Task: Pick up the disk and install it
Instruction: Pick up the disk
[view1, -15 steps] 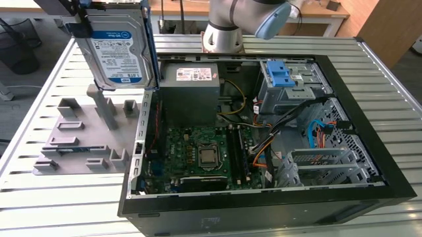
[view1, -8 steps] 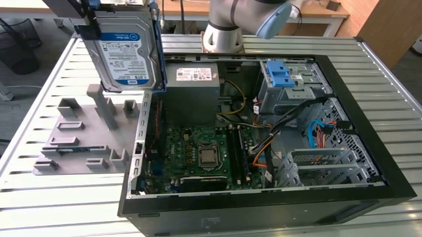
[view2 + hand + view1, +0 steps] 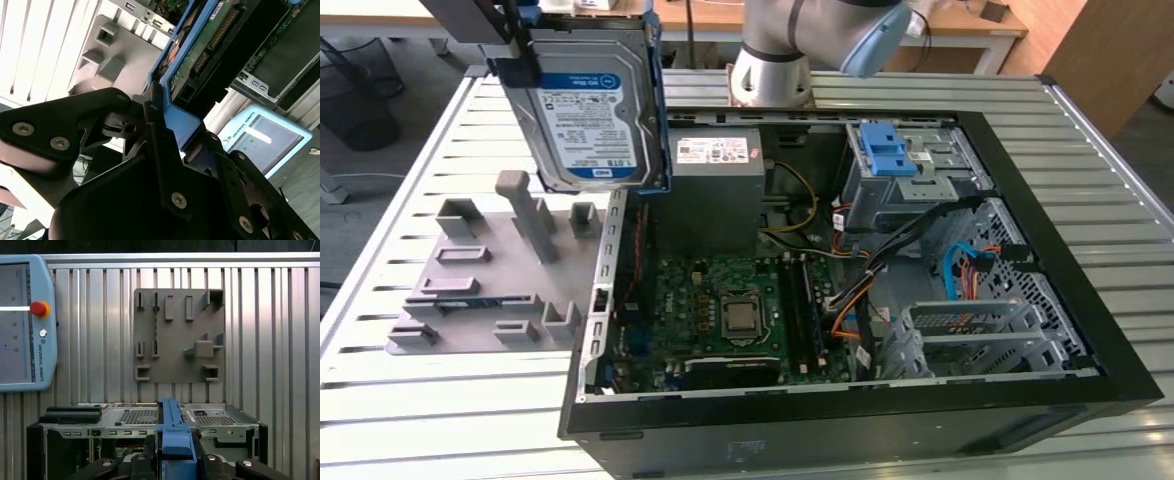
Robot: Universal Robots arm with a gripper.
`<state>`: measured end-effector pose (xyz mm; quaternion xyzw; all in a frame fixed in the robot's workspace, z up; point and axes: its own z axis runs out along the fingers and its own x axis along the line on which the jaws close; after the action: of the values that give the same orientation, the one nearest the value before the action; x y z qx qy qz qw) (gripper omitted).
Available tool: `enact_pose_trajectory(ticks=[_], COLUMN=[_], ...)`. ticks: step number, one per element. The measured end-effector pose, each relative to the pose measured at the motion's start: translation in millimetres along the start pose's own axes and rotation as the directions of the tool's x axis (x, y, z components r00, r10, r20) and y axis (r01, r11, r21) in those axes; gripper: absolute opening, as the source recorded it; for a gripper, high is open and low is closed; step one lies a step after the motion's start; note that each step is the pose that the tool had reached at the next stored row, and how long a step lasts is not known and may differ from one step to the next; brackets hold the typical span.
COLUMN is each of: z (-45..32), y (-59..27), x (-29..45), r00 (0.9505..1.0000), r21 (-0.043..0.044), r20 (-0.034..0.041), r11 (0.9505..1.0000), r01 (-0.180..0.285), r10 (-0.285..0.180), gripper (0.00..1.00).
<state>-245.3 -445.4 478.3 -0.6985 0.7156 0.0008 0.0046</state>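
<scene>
The disk (image 3: 594, 110) is held clear of every surface, hanging beneath the claw (image 3: 167, 127), which is pinched shut on the blue carrier frame (image 3: 175, 437) at the disk's upper edge. The green circuit-board side is seen in the second wrist view. Below the claw a grey fixture plate (image 3: 520, 290) is laid on the slatted table (image 3: 400, 400). Just beside the plate the open computer case (image 3: 854, 420) is placed, its blue drive-bay latch (image 3: 887, 150) well apart from the claw.
</scene>
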Motion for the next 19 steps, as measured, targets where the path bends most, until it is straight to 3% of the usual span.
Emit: enact_pose_trajectory(ticks=[5,14,19], z=[0.0,0.1,0.0], y=[-6.5,-29.4,-29.8], x=[6.1,8.4,8.3], r00=[1.0,1.0,1.0], r21=[-0.0003,-0.0032,-0.0033], r20=[0.0001,-0.0001,-0.0002], r11=[1.0,1.0,1.0], r01=[0.0,0.0,0.0], r10=[0.0,0.0,0.0], gripper=[0.37,0.37,0.37])
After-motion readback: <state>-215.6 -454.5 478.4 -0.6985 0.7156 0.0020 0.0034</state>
